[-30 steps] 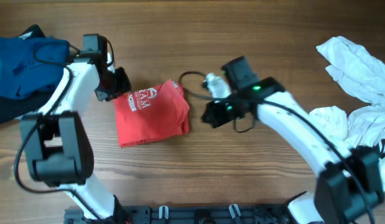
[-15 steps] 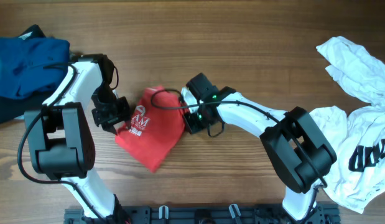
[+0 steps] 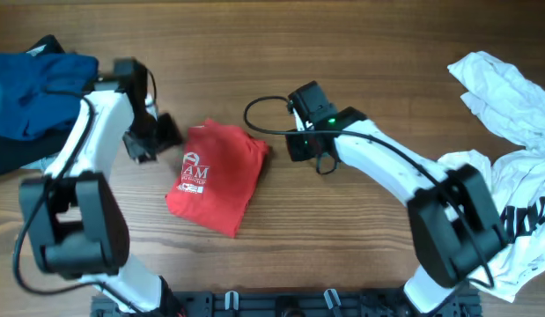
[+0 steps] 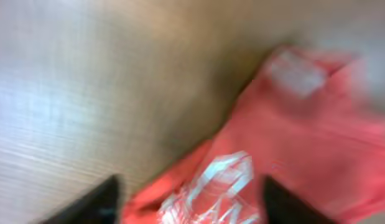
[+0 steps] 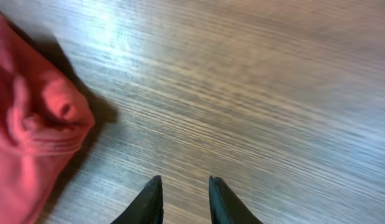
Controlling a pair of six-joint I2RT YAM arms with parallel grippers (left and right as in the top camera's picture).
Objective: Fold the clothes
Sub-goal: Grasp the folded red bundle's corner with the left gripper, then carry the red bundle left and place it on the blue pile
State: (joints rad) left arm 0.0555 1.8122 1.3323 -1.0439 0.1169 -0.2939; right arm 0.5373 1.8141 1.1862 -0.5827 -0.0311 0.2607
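Overhead, the red cotton T-shirt with white lettering [image 3: 215,176] lies folded into a compact slanted packet on the brown wooden table [image 3: 342,238], logo facing up.

The left gripper [image 3: 162,136] is just beside the packet's left upper edge, not touching it. In the blurred left wrist view its dark fingers [image 4: 105,199] are spread wide and released, with the red fabric and lettering showing between them.

The right gripper [image 3: 296,148] sits near the shirt's right upper corner, apart from it. In the right wrist view its fingers [image 5: 152,202] stand slightly parted with only bare wood between them, grasping nothing.

A crumpled blue garment [image 3: 34,79] lies well to the left of the red shirt, and a white T-shirt with black lettering [image 3: 510,106] lies well to its right.
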